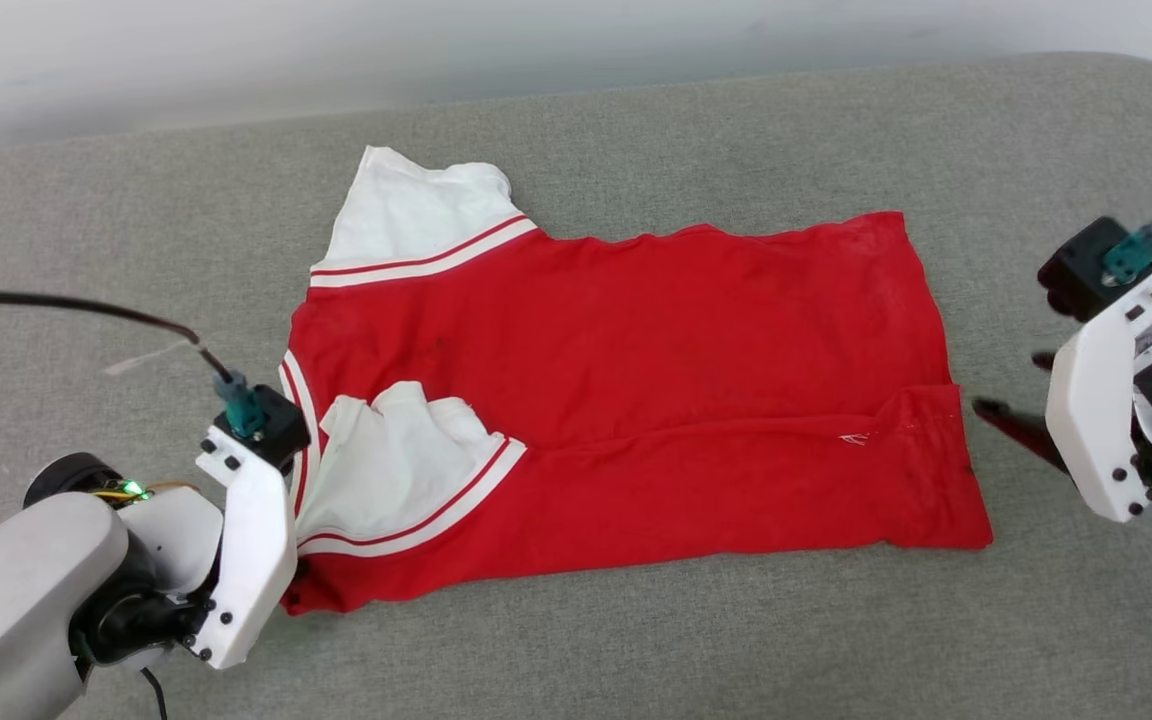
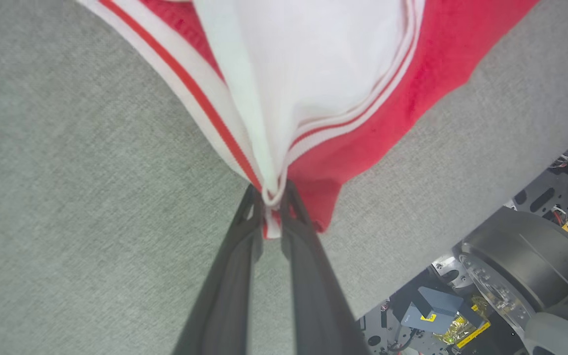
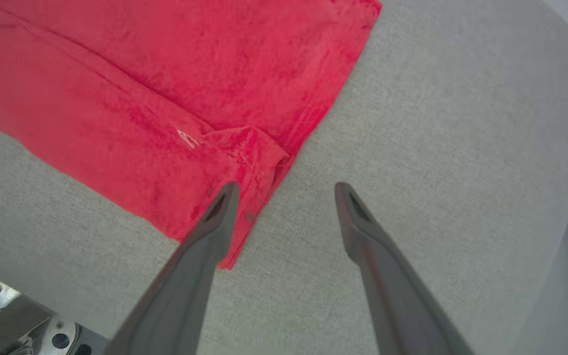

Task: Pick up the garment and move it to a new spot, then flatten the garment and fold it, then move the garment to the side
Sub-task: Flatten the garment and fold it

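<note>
Two tools, two different states. The left tool (image 2: 270, 195) is clamped on the red-and-white striped trim at the neck end of the red jersey-style T-shirt with white short sleeves (image 1: 636, 380). The right tool (image 3: 286, 190) stands apart and holds nothing: one finger is over the near hem corner (image 3: 259, 162), the other over the bare grey fabric-covered table (image 1: 636, 650). The shirt lies flat mid-table, lengthwise, with the neck towards the robot's left and the hem towards its right. A small white mark is visible on the upper face, near the hem. The near white sleeve (image 1: 396, 470) is turned in over the red body and the far sleeve (image 1: 406, 215) is spread outward. A crease runs the length of the near side, so I judge a lengthwise fold is under way. The left grip likely pins that end taut. The right tool looks lined up to take the matching hem corner so both ends lift together. Main risk: pinching only one layer at the doubled corner.
</note>
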You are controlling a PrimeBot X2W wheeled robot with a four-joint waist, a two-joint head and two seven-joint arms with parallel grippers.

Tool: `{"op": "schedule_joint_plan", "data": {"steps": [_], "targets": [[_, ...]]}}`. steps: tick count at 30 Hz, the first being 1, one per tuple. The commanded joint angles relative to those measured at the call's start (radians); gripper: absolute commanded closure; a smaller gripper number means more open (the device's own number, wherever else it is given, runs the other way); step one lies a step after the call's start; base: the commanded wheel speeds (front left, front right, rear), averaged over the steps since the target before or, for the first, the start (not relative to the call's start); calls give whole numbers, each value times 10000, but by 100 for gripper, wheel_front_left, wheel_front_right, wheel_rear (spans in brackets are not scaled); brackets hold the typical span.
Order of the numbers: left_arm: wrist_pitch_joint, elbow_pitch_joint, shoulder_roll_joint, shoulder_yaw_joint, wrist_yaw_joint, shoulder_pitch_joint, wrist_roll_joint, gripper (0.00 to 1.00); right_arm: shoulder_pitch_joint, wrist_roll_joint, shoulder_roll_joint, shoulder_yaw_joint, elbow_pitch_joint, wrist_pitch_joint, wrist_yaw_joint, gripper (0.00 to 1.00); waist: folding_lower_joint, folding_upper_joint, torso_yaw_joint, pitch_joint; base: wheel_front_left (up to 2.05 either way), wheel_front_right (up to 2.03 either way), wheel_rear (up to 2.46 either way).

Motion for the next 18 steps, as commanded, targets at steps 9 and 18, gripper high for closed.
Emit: {"op": "schedule_joint_plan", "data": {"steps": [9,18], "targets": [[-40,-635,-199,-92,228,-198,350,100,72,1183,392,956,1414,1664,-7,0,0,0,318,249,0,0,0],[-356,-614,-217,-19,350,-4,342,100,1399,1525,1472,1533,2759,586,-3,0,0,0,479,469,0,0,0]]}}
